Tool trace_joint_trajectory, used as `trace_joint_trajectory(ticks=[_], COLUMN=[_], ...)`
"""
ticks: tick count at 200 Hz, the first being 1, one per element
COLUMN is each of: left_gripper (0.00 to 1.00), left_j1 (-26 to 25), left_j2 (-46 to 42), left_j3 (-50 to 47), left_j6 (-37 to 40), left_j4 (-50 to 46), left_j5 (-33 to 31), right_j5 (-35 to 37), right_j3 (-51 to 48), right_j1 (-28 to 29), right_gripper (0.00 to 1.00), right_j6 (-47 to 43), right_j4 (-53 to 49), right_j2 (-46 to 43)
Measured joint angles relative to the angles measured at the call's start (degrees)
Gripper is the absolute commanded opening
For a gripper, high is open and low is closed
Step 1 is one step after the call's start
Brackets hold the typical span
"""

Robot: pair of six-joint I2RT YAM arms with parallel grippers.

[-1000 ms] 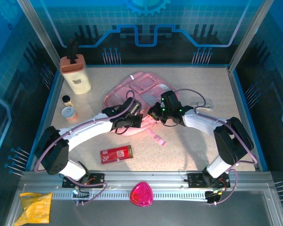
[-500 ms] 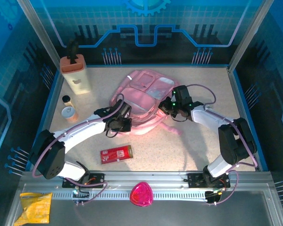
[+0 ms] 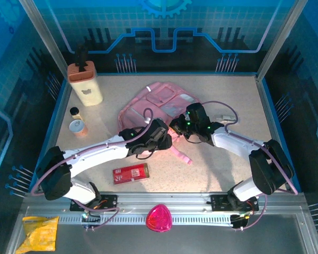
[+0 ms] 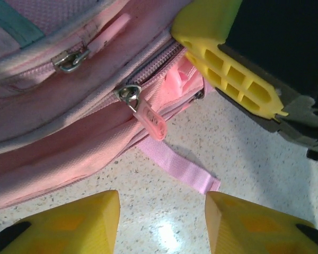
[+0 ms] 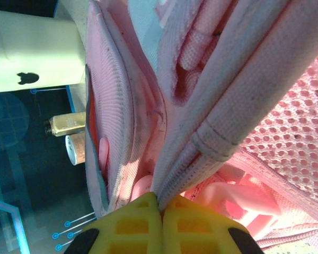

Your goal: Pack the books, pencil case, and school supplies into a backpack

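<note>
The backpack (image 5: 122, 121) is pinched at its rim by the clenched right gripper (image 5: 161, 203), likely for steadying, while the left gripper (image 4: 160, 206) is held released, empty, beside the zip pull (image 4: 148, 117).

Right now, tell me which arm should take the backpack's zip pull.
Left. The left gripper stands open and empty, pointed at the zip pull on the backpack. The right gripper is shut on the backpack's padded edge, so it is busy.

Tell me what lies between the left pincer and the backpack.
In the left wrist view, speckled tabletop and a loose pink strap end lie between the left pincer and the backpack.
</note>
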Motion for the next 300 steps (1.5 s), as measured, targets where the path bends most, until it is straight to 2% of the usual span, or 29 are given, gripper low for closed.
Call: trace_joint_trajectory(ticks=[53, 84, 148, 211, 248, 288, 300], left_gripper=[0.43, 0.36, 0.31, 0.28, 0.15, 0.00, 0.00], left_j1=[-0.8, -0.8, -0.8, -0.8, -0.5, -0.3, -0.3], left_j2=[4.2, 5.1, 6.5, 6.3, 6.3, 6.5, 6.5], left_j3=[1.8, 2.2, 2.3, -0.8, -1.7, -1.6, -1.6], left_j6=[-6.2, -7.7, -14.0, -19.7, -21.0, -19.8, -19.5], left_j4=[-0.1, 1.4, 1.6, 5.4, 10.6, 10.2, 9.9], left_j5=[-5.4, -6.8, -11.4, -12.5, -13.6, -14.9, -15.0], right_j5=[0.6, 0.8, 1.5, 2.4, 3.0, 3.7, 3.6], right_j3=[-1.6, -1.8, -2.5, -2.5, -2.6, -3.2, -3.3], right_j1=[0.5, 1.0, 1.6, 2.4, 2.9, 2.9, 2.9], right_gripper=[0.00, 0.00, 0.00, 0.00, 0.00, 0.00, 0.00], right_j6=[2.5, 3.5, 5.7, 7.1, 8.3, 8.6, 8.7], right_j4=[2.6, 3.3, 4.9, 5.4, 6.2, 7.1, 7.2], right_j2=[0.0, 0.0, 0.0, 0.0, 0.0, -0.8, -0.8])
